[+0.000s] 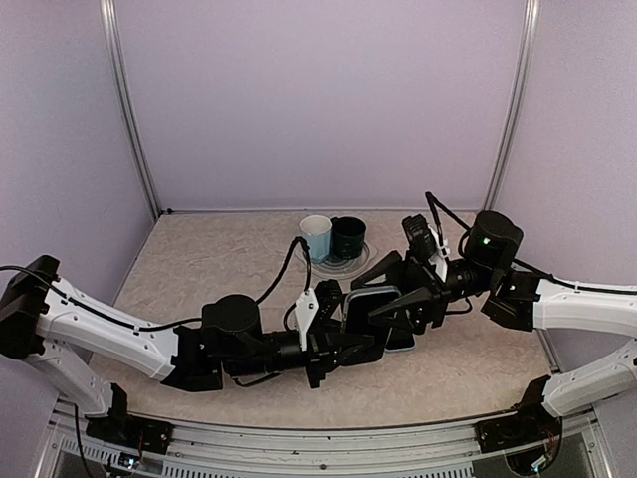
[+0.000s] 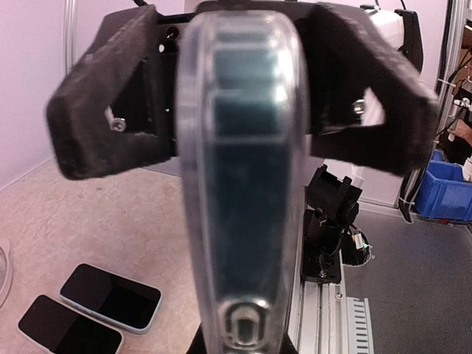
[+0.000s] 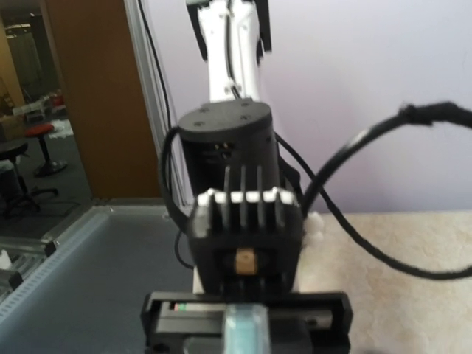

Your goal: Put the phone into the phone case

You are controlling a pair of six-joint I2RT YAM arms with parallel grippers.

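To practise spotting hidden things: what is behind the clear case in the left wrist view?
The open right gripper: its fingers show either side of the case; its middle is covered.
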